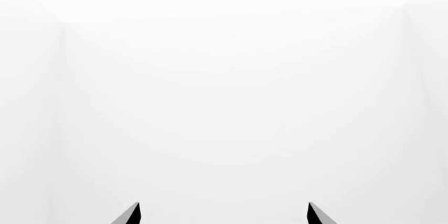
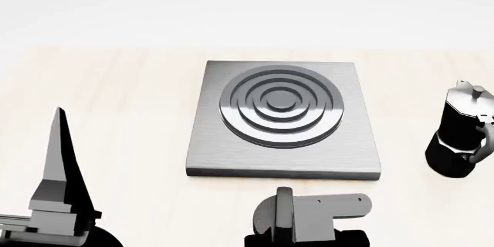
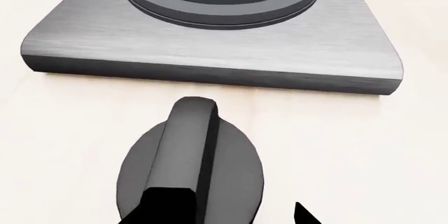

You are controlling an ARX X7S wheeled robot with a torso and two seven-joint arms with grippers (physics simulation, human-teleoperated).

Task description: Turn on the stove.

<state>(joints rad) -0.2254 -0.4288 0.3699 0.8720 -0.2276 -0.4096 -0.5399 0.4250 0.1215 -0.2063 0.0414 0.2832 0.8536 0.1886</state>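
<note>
Wood table [image 2: 115, 120] is backed by white wall. Stove [image 2: 284, 121] is set centrally, knob [image 3: 190, 166] just near it, pot [image 2: 461, 137] right. Left gripper [image 1: 224, 214] is spread; right gripper's [image 2: 305, 215] state is hidden.

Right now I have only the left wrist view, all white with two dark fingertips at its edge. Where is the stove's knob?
Observer: The knob sits on the table just in front of the stove plate, apart from its near edge.
Operator: Is the right gripper on it?
Observer: The right gripper is at the knob with its jaws apart. One fingertip overlaps the near end of the fin and the other is out beside the disc. I cannot tell whether they touch.
Operator: Anything else near the stove?
Observer: A black moka pot stands upright on the table to the right of the plate, apart from it.
</note>
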